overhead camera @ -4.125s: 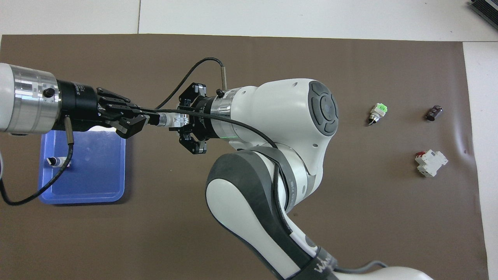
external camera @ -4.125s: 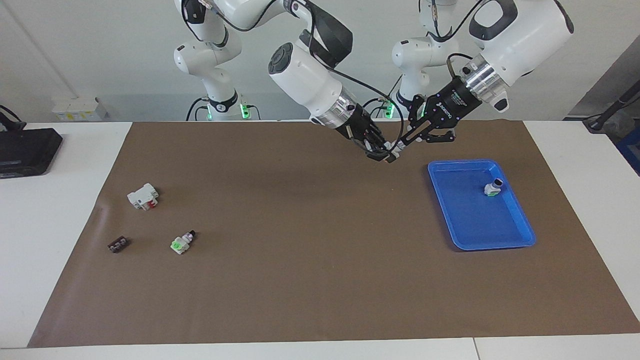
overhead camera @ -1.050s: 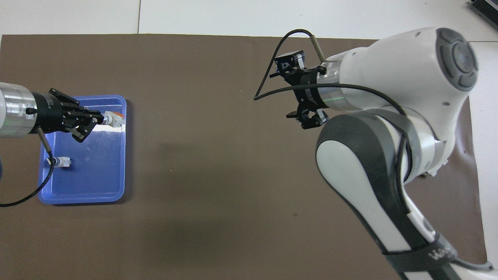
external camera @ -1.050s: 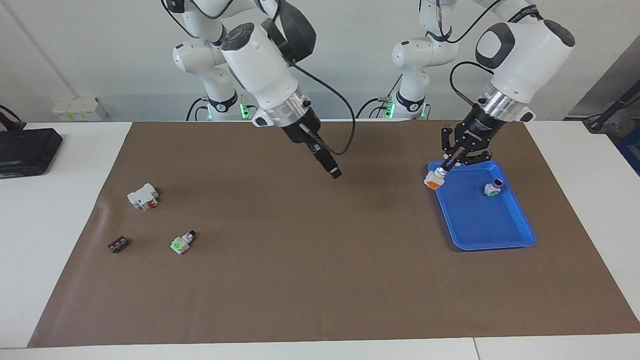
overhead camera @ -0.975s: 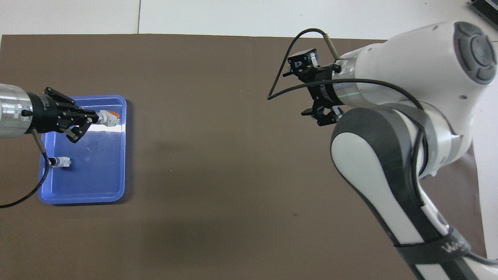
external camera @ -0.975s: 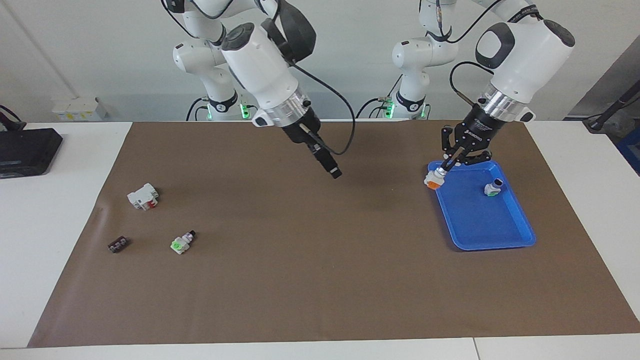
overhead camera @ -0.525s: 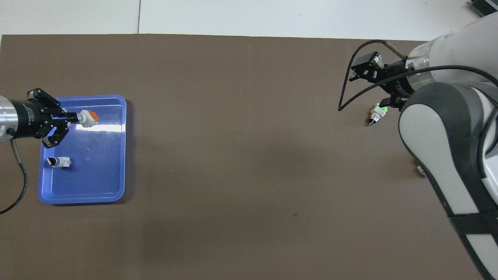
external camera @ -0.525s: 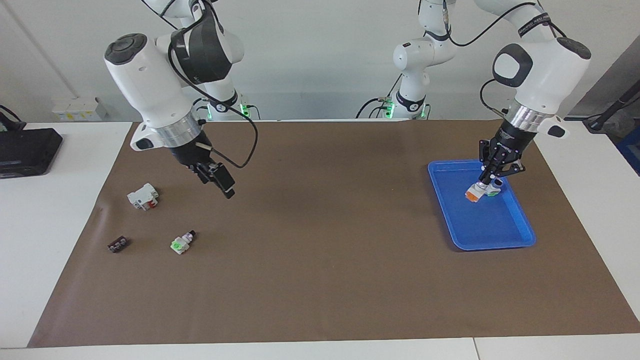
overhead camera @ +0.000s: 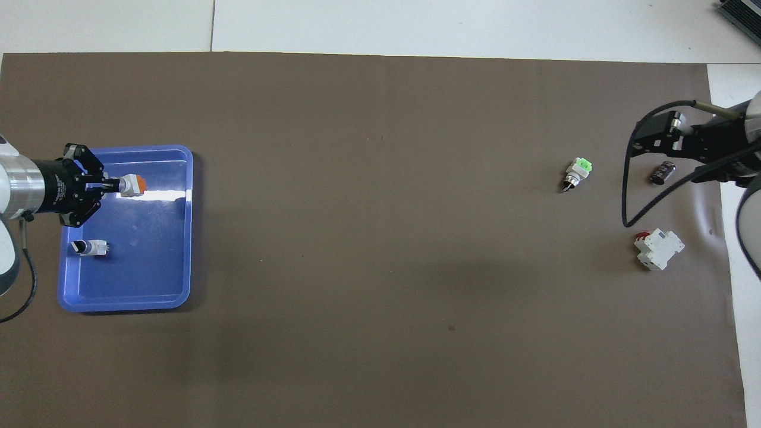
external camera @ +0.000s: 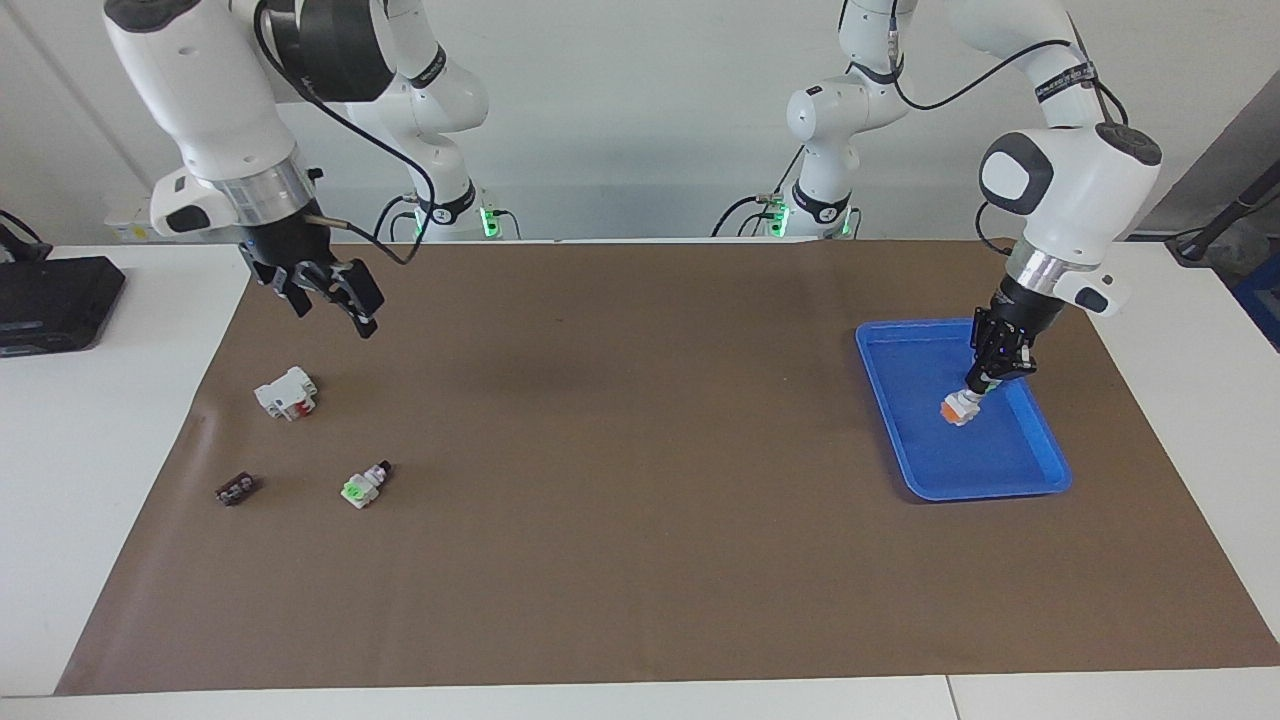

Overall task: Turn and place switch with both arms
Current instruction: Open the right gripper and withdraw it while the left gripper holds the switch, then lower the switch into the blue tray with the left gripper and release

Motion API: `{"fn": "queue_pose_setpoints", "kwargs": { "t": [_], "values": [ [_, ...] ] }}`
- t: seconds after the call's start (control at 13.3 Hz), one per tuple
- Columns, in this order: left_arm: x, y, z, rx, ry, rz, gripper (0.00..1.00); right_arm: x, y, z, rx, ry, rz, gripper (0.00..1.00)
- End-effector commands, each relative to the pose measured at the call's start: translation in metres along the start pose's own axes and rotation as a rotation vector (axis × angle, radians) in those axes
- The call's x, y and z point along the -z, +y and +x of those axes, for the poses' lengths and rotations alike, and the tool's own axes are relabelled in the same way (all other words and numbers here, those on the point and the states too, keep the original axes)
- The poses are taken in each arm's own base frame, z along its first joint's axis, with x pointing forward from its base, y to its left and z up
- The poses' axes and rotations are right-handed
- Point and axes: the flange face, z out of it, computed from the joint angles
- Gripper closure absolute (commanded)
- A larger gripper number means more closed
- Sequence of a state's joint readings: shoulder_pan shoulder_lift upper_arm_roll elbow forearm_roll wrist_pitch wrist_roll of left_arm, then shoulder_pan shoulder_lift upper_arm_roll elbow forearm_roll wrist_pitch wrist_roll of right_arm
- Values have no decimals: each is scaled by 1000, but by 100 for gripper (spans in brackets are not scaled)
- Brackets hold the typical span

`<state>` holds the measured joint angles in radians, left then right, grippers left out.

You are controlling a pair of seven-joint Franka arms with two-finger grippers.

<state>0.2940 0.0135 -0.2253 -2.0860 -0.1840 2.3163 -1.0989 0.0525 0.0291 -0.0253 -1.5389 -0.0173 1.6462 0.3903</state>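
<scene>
I see the left gripper point(external camera: 975, 385) clenched on the switch point(external camera: 958, 409), fingers point(overhead camera: 106, 186) gripping its knob end, orange face down over the blue tray point(external camera: 925, 455). The right gripper point(external camera: 355, 315) hangs over the counter point(external camera: 600, 450), fingers released.

Tray point(external camera: 1040, 470) at the left arm's end of the table point(external camera: 640, 560); switch point(external camera: 957, 408) over tray, in left hand point(external camera: 975, 385).

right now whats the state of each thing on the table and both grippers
left gripper: shut on the switch, over the tray
white switch with orange face: held, over the tray
blue plastic tray: flat on the mat
green-faced white switch: lying in the tray
right gripper: raised, waiting
</scene>
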Motion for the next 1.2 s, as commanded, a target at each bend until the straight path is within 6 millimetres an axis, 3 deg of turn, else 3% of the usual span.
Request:
{"fn": "queue_pose_setpoints", "kwargs": {
  "t": [0.0, 0.3, 0.38, 0.45, 0.75, 1.12],
  "values": [
    [-14, -8, 7, -196, 13, 10, 100, 13, 5, -8, 100, -31, -45, 0],
    [-29, -24, 15, -440, -10, 48, 100, 7, 40, -1, 216, -78, -29, 0],
    [-33, -29, 14, -478, -19, 60, 100, -1, 51, -12, 252, -107, -33, 0],
    [-36, -34, 12, -513, -25, 70, 100, -10, 53, -25, 260, -124, -36, 0],
    [-37, -36, 8, -579, -40, 82, 100, -13, 48, -32, 178, -129, -44, 0],
    [-23, -5, -15, -663, -71, 81, 100, -7, 39, -33, 170, -112, -38, 0]
  ]
}}
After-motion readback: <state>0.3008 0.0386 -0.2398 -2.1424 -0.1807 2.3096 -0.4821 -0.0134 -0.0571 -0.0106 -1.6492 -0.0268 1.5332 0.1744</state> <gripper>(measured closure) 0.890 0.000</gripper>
